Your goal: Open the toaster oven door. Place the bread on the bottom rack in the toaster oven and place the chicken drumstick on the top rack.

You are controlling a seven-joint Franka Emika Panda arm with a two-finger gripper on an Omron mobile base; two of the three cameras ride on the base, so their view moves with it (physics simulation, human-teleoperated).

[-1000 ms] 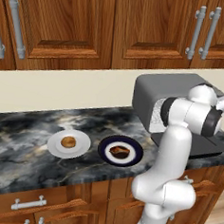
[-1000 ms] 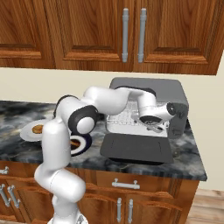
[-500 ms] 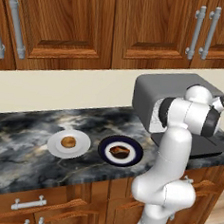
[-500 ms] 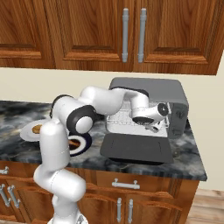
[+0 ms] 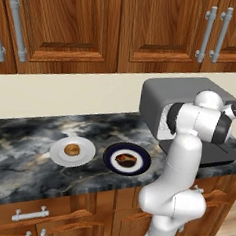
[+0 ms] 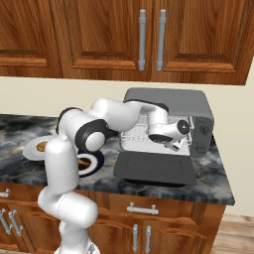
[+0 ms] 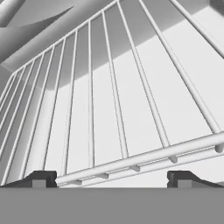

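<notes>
The toaster oven [image 6: 191,106] is a boxy mid-grey appliance with rounded corners, standing at the right end of the dark marbled counter [image 5: 22,147] under the wooden wall cabinets [image 6: 99,34]. Its door [image 6: 155,167] is folded all the way down and lies flat on the counter in front of the oven as a dark grey rectangular panel, narrower than the box itself. Inside the bright cavity the thin silver-white wire grids show; the hand view looks closely along one rack [image 7: 113,109], its long parallel rods running away toward the back wall and a doubled front bar crossing just above the fingertips, though which of the two racks this is cannot be told. The gripper [image 7: 112,178] is at the oven's mouth, its two dark fingertips [image 7: 41,178] spread wide apart with nothing between them, released and holding nothing; the rack's front bar passes just beyond them, and whether they touch it is unclear. To the left of the oven, well apart from it, the chicken drumstick [image 5: 125,160], a dark brown lumpy piece, lies on a dark blue plate [image 5: 138,168], and beside that the bread [image 5: 72,149], a small golden-tan bun, sits on a white plate [image 5: 84,155].
</notes>
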